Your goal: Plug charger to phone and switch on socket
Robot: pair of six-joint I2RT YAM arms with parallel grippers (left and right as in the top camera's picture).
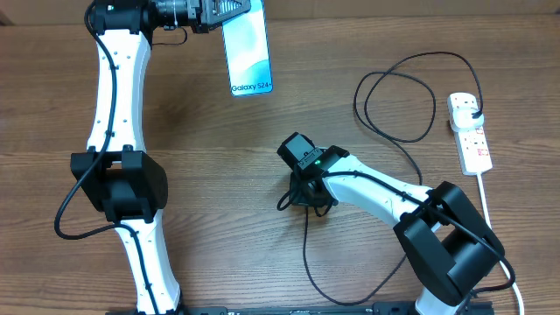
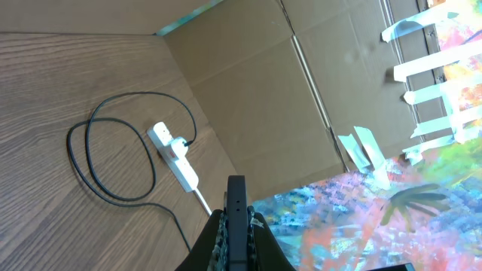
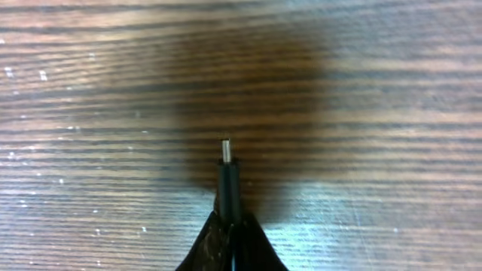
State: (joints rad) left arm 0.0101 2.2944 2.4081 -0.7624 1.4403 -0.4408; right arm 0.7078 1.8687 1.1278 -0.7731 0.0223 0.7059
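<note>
The phone (image 1: 247,52), its screen lit light blue, is held at the table's far edge by my left gripper (image 1: 213,16), shut on its end. In the left wrist view the phone (image 2: 237,218) shows edge-on between the fingers. My right gripper (image 1: 308,194) is at mid-table, shut on the charger's connector end; the black stem and metal tip (image 3: 226,150) stick out past the fingertips just above the wood. The charger cable (image 1: 398,96) loops to its white plug in the white socket (image 1: 470,131) at the right, also visible as the socket (image 2: 175,154) in the left wrist view.
The socket's thick white cord (image 1: 486,206) runs toward the front right past the right arm's base. Slack black cable (image 1: 308,262) curves over the table in front of the right arm. Cardboard walls (image 2: 256,90) stand behind the table.
</note>
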